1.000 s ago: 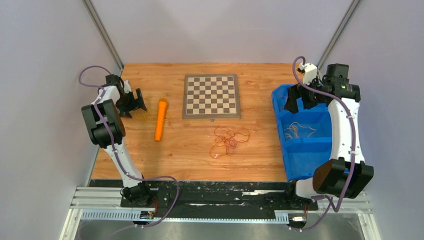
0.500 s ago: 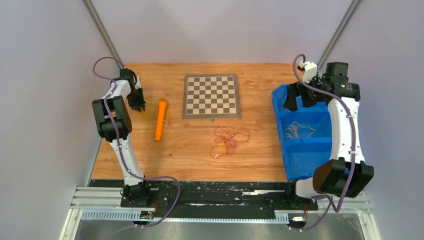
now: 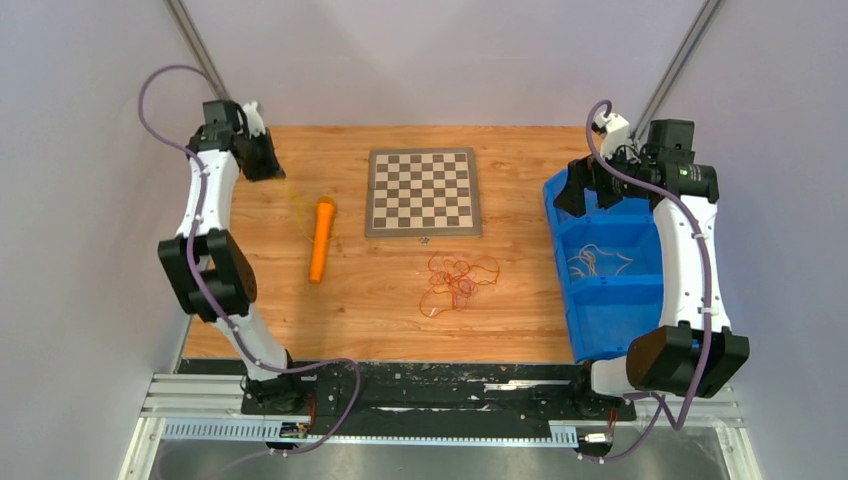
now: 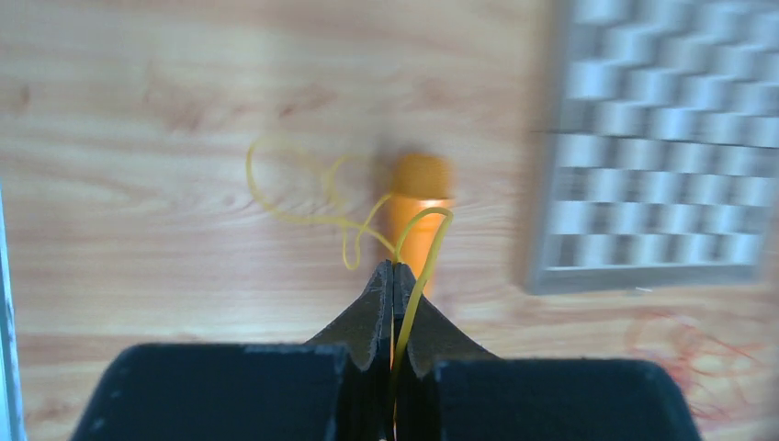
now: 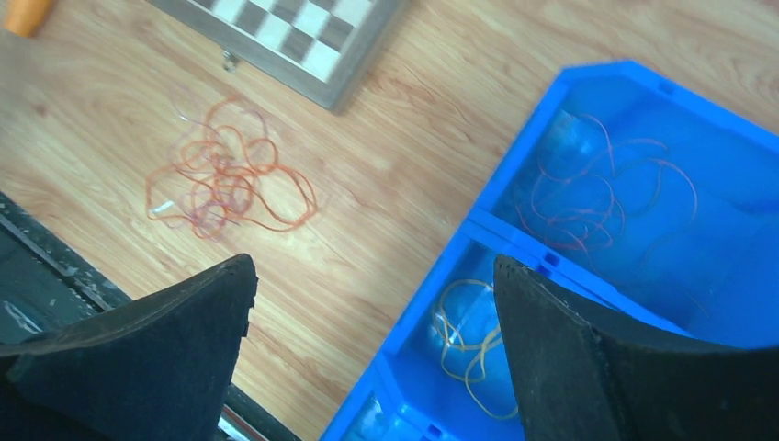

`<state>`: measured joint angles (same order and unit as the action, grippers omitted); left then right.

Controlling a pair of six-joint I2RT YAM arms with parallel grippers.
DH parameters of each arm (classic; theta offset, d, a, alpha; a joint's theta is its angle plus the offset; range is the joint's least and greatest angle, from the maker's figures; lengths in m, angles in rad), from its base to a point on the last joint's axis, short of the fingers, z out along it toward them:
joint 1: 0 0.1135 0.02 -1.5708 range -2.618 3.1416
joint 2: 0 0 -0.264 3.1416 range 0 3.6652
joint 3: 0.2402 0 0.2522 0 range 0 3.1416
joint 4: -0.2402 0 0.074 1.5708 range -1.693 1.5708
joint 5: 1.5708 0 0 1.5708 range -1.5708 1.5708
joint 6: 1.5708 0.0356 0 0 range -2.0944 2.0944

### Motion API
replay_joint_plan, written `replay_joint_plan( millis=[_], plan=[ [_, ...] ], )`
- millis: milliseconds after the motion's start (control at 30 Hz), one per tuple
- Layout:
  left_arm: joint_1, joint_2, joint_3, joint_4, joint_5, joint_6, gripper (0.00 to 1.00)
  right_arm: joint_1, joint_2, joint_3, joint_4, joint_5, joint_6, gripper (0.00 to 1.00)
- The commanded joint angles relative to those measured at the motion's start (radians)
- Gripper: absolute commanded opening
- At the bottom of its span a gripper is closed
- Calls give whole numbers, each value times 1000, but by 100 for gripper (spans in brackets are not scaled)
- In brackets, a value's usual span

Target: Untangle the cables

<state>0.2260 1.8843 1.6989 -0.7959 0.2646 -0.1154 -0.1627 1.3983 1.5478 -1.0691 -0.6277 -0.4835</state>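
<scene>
Left wrist: the left gripper is clenched on a yellow cable whose loops hang toward the table, close by the cylinder. A slow, straight lift should, I judge, draw them free without rolling it. Right wrist: the right gripper hangs released above the bin, which has yellow loops in one compartment and red loops in the next. The red tangle lies apart on the wood. Top: a wooden table, a board at the back, and plain pale walls on three sides.

Pale grey walls around a wooden table.
</scene>
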Motion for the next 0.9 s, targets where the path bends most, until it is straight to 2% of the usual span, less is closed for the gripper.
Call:
replay_joint_plan(
  millis=[0, 100, 233, 367, 533, 667, 800, 867],
  plan=[
    [-76, -227, 98, -1, 216, -60, 0, 64, -72, 35, 115, -158, 73, 100],
    [-158, -284, 135, 10, 336, -135, 0, 151, -105, 17, 197, -186, 134, 100],
    [-267, -355, 173, 89, 484, -240, 0, 342, -157, -18, 404, -194, 234, 100],
    [-380, -400, 206, 159, 557, -279, 0, 505, -158, -18, 623, -148, 331, 100],
    [-501, -392, 232, 219, 638, -354, 0, 676, -89, 18, 799, -95, 409, 100],
    [-555, -366, 228, 310, 696, -474, 0, 779, -34, 17, 882, -46, 393, 100],
    [-564, -342, 223, 409, 750, -587, 0, 846, 8, -24, 952, 20, 345, 100],
    [-564, -340, 223, 426, 754, -602, 0, 851, 21, -40, 974, 32, 344, 90]
  ],
)
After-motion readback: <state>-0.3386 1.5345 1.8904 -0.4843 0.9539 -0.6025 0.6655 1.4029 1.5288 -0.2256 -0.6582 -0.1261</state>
